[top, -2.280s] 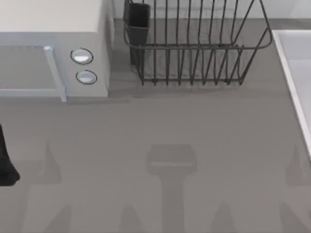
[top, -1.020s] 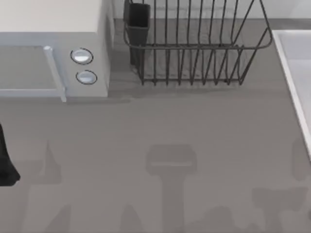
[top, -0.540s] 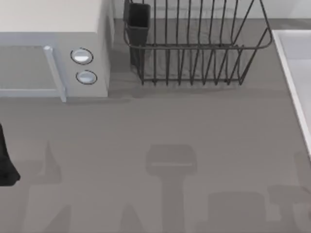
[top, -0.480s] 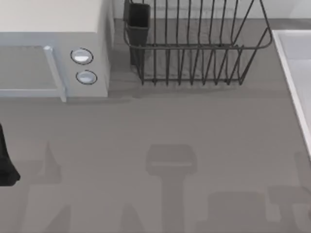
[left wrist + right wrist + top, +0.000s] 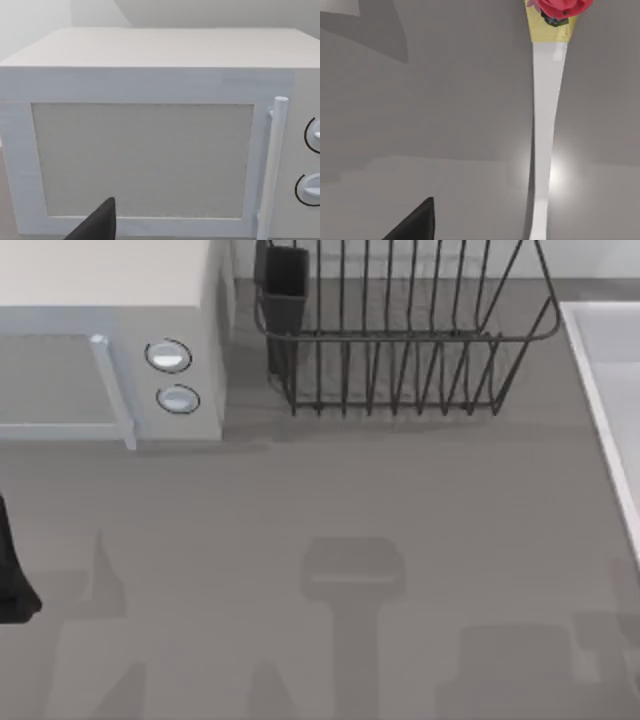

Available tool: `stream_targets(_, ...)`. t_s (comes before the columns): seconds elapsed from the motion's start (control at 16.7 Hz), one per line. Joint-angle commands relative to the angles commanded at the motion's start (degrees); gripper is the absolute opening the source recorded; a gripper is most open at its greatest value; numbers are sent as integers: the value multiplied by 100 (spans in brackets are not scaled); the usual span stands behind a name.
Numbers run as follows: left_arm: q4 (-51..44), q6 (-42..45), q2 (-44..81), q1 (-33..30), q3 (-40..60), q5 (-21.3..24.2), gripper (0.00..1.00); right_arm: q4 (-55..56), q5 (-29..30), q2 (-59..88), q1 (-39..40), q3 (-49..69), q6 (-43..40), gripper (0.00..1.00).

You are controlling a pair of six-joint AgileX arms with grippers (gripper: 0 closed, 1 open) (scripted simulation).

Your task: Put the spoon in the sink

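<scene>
Spoon [image 5: 543,125] white-handled with red rose decoration, lying on table [image 5: 400,510], tool states unclear, no legible writing

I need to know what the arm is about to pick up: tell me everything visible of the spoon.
In the right wrist view the spoon lies flat on the grey table. Its slim, glossy white handle leads to a gold collar carrying a pink-red flower ornament with a dark green bit. The bowl is out of frame. Nothing grips it.

We see the spoon [image 5: 543,125] lying flat on the grey table, a slim glossy white handle with a yellow end bearing a red rose (bowl hidden), and the pale sink [image 5: 612,390] at the table's right edge.
</scene>
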Motion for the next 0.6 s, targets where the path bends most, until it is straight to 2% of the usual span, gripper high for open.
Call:
stream_targets(0.36,0,0,0,0,0,0,100,1840,-2,840,14,-959,30,100)
stream_targets(0.6,0,0,0,0,0,0,100,2148,-2,998,17,-1144,35,100)
